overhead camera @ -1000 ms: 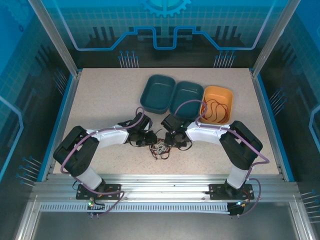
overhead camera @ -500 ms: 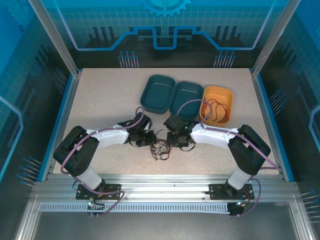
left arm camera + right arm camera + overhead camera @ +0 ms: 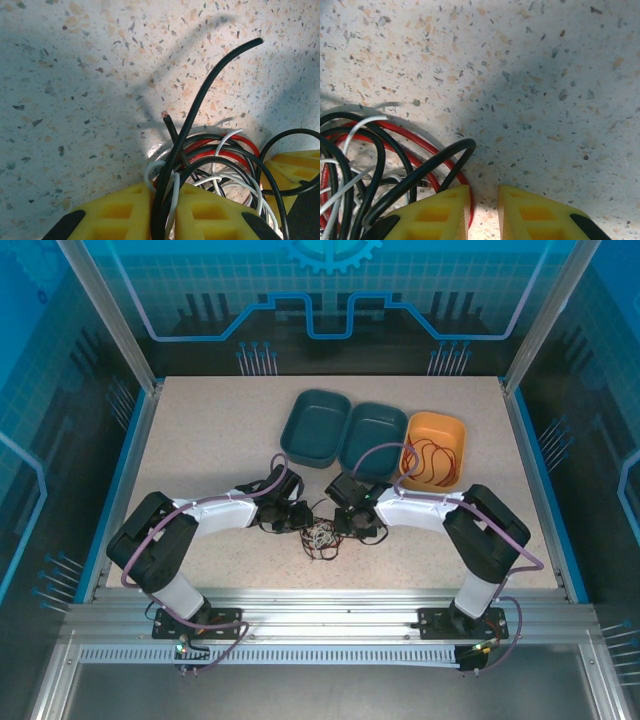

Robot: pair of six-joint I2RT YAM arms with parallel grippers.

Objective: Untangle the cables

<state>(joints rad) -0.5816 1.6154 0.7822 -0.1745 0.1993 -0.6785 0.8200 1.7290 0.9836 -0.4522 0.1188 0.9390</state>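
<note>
You see the cables (image 3: 320, 537) lying as one small tangle on the bench (image 3: 200, 440), near its front edge, between the two claws. Your left claw (image 3: 163, 195) is pinching a black cable (image 3: 200, 97) together with a white cable (image 3: 176, 190). Your right claw (image 3: 484, 195) is almost pressed together. A red cable (image 3: 420, 142) runs beside its narrow slit, and I cannot tell whether it is pinched.

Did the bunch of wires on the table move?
No. The tangle of cables lies where it did, just as far in front of the teal trays.
</note>
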